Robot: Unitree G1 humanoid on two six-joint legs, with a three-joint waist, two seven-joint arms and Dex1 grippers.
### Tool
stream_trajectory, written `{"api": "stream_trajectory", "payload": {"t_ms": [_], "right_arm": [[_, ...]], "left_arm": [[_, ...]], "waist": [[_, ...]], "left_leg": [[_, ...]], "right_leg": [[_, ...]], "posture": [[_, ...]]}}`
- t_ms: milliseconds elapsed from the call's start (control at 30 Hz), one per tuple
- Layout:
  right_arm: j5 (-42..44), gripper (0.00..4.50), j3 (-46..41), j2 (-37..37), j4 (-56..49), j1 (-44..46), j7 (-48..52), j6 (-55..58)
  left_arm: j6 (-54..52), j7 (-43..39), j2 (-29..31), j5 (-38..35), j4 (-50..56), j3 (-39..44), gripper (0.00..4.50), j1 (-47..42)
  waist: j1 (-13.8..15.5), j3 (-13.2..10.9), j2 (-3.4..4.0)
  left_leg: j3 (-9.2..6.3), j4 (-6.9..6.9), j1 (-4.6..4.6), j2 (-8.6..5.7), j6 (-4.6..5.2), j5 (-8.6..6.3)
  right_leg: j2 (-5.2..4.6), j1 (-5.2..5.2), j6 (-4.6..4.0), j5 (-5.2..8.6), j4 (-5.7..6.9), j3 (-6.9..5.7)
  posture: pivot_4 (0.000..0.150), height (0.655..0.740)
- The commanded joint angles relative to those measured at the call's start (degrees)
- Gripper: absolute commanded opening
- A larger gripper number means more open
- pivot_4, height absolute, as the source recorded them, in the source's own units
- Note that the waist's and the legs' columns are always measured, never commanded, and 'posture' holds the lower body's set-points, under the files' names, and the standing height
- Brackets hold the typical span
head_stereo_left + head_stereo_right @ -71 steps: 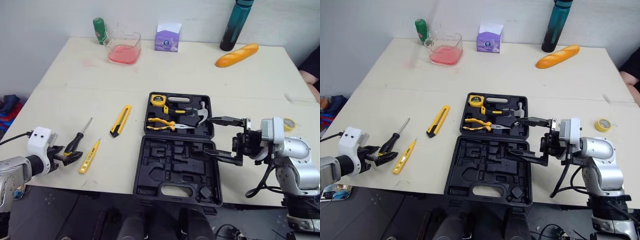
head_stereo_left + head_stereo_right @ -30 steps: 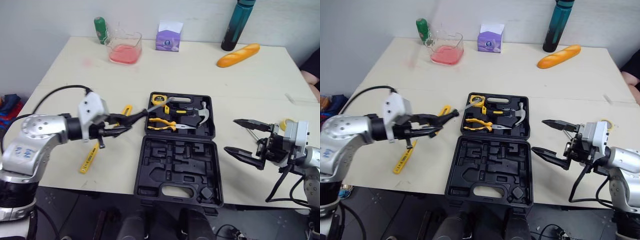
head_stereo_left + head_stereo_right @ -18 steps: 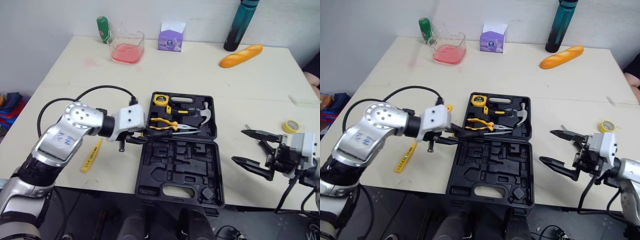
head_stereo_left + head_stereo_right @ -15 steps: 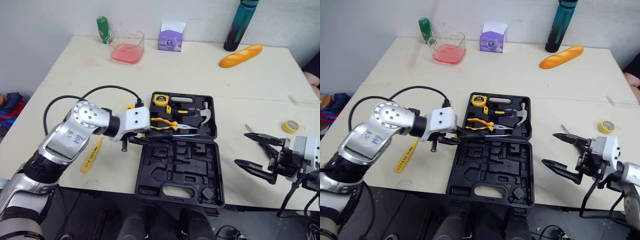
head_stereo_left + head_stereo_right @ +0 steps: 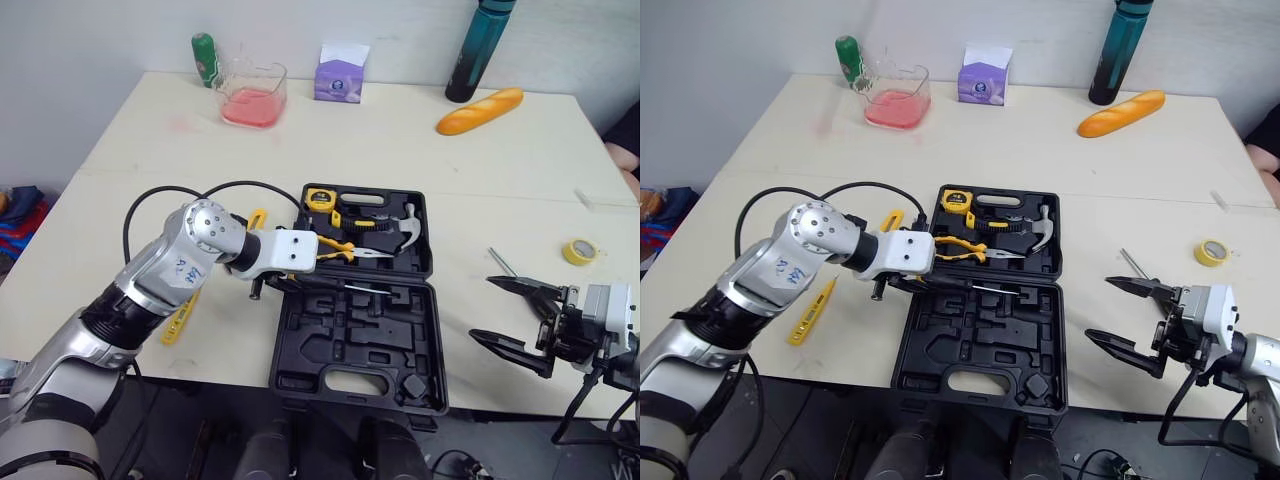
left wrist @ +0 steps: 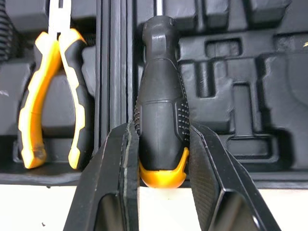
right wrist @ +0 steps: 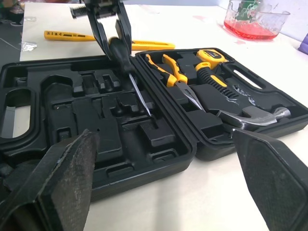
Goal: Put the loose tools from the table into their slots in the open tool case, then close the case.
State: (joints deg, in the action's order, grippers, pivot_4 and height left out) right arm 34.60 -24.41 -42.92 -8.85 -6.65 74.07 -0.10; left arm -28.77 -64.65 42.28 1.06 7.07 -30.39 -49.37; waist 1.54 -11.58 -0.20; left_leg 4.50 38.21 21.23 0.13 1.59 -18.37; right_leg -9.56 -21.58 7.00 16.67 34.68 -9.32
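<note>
Two loose tools, a yellow tester (image 5: pixel 808 314) and a yellow knife (image 5: pixel 890 218), lie on the table (image 5: pixel 450 170) left of the tool case (image 5: pixel 285 330). The left gripper (image 6: pixel 161 144) clamps the screwdriver (image 6: pixel 161 72) by its black handle, shaft along the hinge over the empty half, likely seeking its slot; the right gripper (image 5: pixel 1099 310) hangs wide open beyond the case, clear of it. Print on the tester is unreadable.

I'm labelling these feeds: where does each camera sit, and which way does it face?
Head eyes: on the head, looking forward and down at the tool case; both arms show.
Left wrist: along the left gripper, shut on the screwdriver.
Right wrist: along the open right gripper, toward the tool case.
Both wrists share screwdriver and pliers.
</note>
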Motion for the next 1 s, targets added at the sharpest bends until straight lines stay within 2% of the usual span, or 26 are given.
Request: {"api": "stream_trajectory", "payload": {"t_ms": [33,433,1000], "right_arm": [[0.52,4.5,-0.15,0.06,-1.43,-0.26,-0.26,-0.7],[0.18,4.5,1.81,0.0,-2.87,0.48,-2.38,-0.32],[-0.12,4.5,2.06,-0.47,-5.42,0.43,-4.74,0.28]], "left_arm": [[1.15,-0.32,-1.27,1.19,-0.3,1.15,0.96,-1.19],[3.48,-1.61,-3.43,4.88,-3.84,1.21,0.96,-1.63],[5.4,-2.88,-6.16,5.6,-6.07,1.69,0.96,-1.52]], "waist": [[0.0,0.0,0.0],[-0.02,0.0,0.0],[-0.02,0.0,0.0]], "left_leg": [[0.0,0.0,0.0,0.0,0.0,0.0],[0.0,0.03,-0.02,0.0,0.0,0.0],[0.0,0.07,-0.02,0.0,0.01,0.0]], "right_leg": [[0.0,0.0,0.0,0.0,0.0,0.0],[-0.01,0.0,0.0,0.0,0.04,0.0],[-0.01,0.01,0.0,0.0,0.09,0.0]], "posture": [[0.15,0.74],[0.15,0.74],[0.15,0.74]]}}
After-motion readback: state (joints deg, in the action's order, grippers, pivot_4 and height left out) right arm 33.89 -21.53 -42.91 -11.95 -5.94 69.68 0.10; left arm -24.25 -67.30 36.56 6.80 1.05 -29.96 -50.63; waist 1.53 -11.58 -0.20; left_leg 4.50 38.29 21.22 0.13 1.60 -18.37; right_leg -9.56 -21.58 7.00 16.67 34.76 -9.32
